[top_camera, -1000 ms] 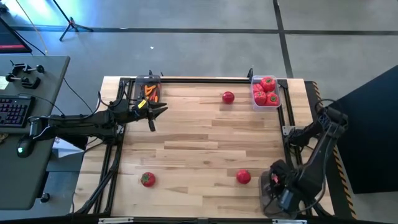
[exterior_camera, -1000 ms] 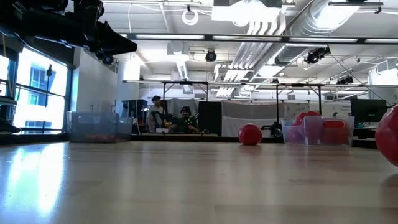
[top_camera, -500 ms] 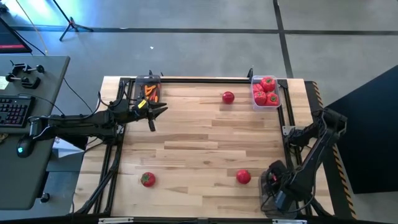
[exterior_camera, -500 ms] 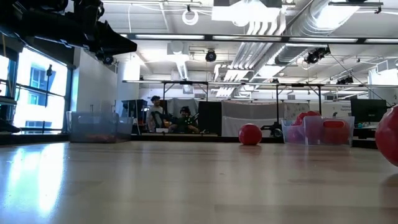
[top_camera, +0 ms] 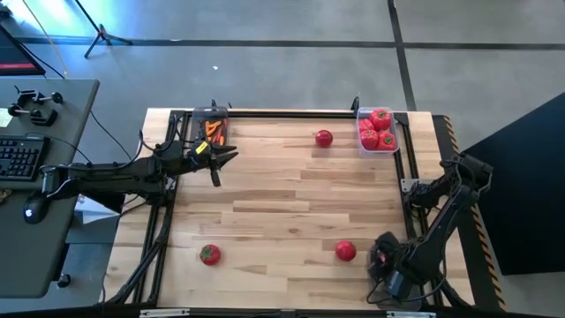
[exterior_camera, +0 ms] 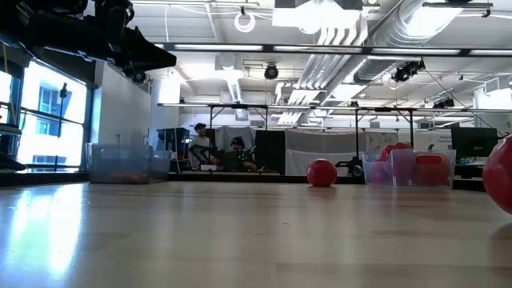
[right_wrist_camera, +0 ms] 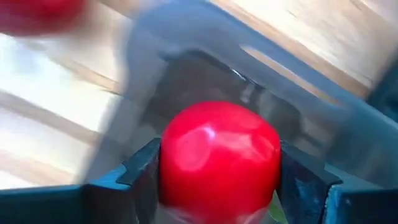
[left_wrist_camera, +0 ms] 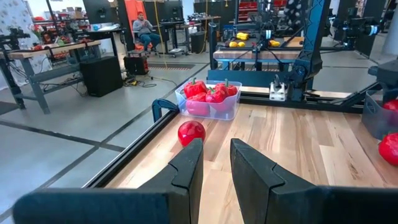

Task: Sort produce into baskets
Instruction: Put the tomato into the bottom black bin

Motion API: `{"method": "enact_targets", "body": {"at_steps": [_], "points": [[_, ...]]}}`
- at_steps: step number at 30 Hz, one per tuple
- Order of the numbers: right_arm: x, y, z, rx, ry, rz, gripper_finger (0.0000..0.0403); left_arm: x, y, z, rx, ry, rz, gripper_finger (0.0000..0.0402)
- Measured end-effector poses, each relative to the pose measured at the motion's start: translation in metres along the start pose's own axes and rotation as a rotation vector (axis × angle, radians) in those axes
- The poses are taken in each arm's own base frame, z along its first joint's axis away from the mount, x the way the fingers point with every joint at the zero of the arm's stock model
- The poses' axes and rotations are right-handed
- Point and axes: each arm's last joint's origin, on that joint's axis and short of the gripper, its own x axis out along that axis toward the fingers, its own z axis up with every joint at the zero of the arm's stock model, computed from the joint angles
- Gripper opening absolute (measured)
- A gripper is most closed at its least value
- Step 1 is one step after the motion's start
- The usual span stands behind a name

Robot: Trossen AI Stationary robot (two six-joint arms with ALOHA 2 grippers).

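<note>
My right gripper [right_wrist_camera: 217, 180] is at the table's near right corner [top_camera: 383, 258], shut on a glossy red piece [right_wrist_camera: 217, 155] over a translucent tub [right_wrist_camera: 280, 59]. My left gripper [top_camera: 222, 164] hangs open and empty above the table, beside the far-left tub of orange carrot pieces [top_camera: 213, 129]. A far-right tub [top_camera: 378, 131] holds several red pieces with green tops. Three red tomatoes rest on the wood: one far [top_camera: 324, 138], one near right [top_camera: 345, 251], one near left [top_camera: 209, 254]. My right gripper pinches the red piece by its two opposite sides [right_wrist_camera: 171, 158] between its two fingers [right_wrist_camera: 140, 171]. The piece fills the gap between them. It sits over the tub's inside; whether it touches the tub floor I cannot tell.
Black rails run along the table's far, left and right edges [top_camera: 291, 112]. The middle of the wooden top [top_camera: 291, 199] is bare. A desk with a keyboard [top_camera: 22, 157] stands left of the table. People sit in the room beyond [exterior_camera: 216, 152].
My right arm has come down over the near-right tub, still shut on the red piece. My left arm and the loose tomatoes have kept still.
</note>
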Motion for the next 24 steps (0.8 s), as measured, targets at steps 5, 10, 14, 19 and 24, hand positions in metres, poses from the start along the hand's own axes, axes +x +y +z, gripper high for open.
{"method": "enact_targets", "body": {"at_steps": [5, 10, 14, 19, 24], "points": [[-0.001, 0.002, 0.002, -0.006, -0.063, 0.043, 0.0228, 0.0, 0.0, 0.0, 0.0, 0.0, 0.0, 0.0066], [-0.001, 0.001, 0.002, -0.01, -0.064, 0.037, 0.0273, 0.0, 0.0, 0.0, 0.0, 0.0, 0.0, 0.0066], [-0.001, 0.001, 0.002, -0.042, -0.065, 0.029, 0.0308, 0.0, 0.0, 0.0, 0.0, -0.001, 0.0, 0.0066], [-0.003, 0.0, 0.007, -0.063, -0.033, -0.035, 0.0317, 0.0, 0.0, 0.0, 0.0, 0.0, 0.0, 0.0066], [-0.018, 0.004, 0.011, -0.091, -0.034, -0.059, 0.0318, 0.0, 0.0, 0.0, -0.007, -0.001, 0.0, 0.0066]]}}
